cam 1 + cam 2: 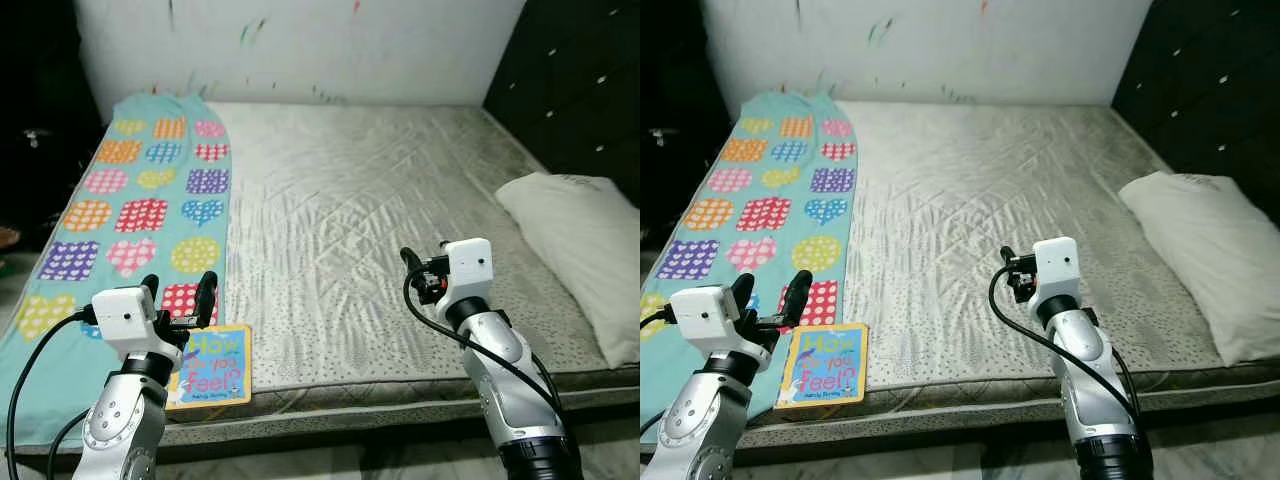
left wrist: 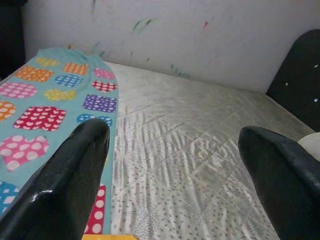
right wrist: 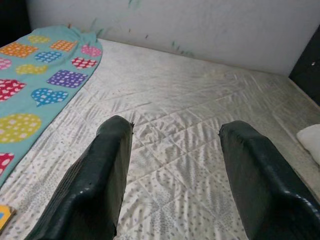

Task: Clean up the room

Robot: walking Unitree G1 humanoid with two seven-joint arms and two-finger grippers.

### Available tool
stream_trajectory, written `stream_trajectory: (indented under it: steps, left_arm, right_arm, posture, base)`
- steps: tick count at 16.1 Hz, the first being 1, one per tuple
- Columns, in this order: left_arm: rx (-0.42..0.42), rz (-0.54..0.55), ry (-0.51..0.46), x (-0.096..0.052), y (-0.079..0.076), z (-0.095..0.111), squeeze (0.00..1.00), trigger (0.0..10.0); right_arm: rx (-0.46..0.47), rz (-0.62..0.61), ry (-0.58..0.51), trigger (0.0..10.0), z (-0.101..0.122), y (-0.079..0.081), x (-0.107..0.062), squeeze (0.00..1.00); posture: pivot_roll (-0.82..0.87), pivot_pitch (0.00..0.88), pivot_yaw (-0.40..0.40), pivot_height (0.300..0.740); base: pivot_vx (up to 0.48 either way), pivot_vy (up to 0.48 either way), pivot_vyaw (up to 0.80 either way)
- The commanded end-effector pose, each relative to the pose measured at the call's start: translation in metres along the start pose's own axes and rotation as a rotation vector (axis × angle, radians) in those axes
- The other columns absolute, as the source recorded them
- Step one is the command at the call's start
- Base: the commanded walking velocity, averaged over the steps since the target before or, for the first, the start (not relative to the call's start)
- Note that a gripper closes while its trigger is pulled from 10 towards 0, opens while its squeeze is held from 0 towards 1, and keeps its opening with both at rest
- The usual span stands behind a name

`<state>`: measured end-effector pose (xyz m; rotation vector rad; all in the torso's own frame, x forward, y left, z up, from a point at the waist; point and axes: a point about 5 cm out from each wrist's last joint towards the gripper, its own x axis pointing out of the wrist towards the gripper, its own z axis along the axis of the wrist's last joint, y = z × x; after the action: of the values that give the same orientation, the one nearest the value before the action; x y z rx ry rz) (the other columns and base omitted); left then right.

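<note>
You are looking down at the near edge of the bed, and the thing to pick up is lying right there: the yellow picture book [image 1: 210, 366], flat on the mattress [image 1: 380, 220] at its near left corner, just beside the edge of the heart-patterned blanket [image 1: 140, 215]. Your left gripper [image 1: 180, 298] is hovering well above and slightly left of the book, its two black fingers [image 2: 65, 180] standing wide apart and holding nothing. The book is sitting below and a little to the right of those jaws, its longer side running near to far, so the left arm is clearly the nearer one for this reach. Your right gripper [image 3: 175, 170] is hanging over bare mattress well to the right of the book, fingers also spread open and empty. Farther right, the white pillow [image 1: 580, 245] is resting against the dark headboard [image 1: 575, 80], and the blanket is stretching away along the left side toward the far wall [image 1: 330, 45].
</note>
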<state>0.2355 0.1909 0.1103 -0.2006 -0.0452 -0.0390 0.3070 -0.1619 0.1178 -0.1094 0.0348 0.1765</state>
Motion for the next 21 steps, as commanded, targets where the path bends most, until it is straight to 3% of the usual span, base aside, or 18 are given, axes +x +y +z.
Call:
stream_trajectory:
  steps: [1, 10, 15, 21]
  left_arm:
    - [0.005, -0.014, -0.004, 0.0001, -0.0014, 0.0022, 0.0, 10.0]
    - [0.004, -0.01, 0.002, 0.0003, -0.0021, 0.0013, 0.0, 10.0]
    - [-0.024, 0.039, 0.022, 0.0011, 0.0024, -0.002, 0.0, 10.0]
    - [-0.029, 0.022, 0.022, 0.0007, -0.0003, -0.002, 0.0, 10.0]
  right_arm:
    - [-0.008, -0.008, -0.015, 10.0, 0.0041, -0.0027, 0.0011, 0.0]
    - [-0.009, -0.004, -0.014, 10.0, 0.0032, -0.0033, -0.0005, 0.0]
    - [-0.013, -0.001, -0.012, 10.0, 0.0029, -0.0036, -0.0006, 0.0]
    - [-0.018, 0.002, -0.015, 10.0, 0.0039, -0.0039, -0.0003, 0.0]
  posture:
    - [-0.03, 0.019, -0.041, 0.74]
    - [-0.03, 0.019, -0.041, 0.74]
    - [-0.03, 0.024, -0.044, 0.74]
    - [-0.04, 0.021, -0.044, 0.74]
  base:
    - [0.259, 0.0, 0.0]
    - [0.279, 0.0, 0.0]
    - [0.0, 0.0, 0.0]
    - [0.0, 0.459, 0.0]
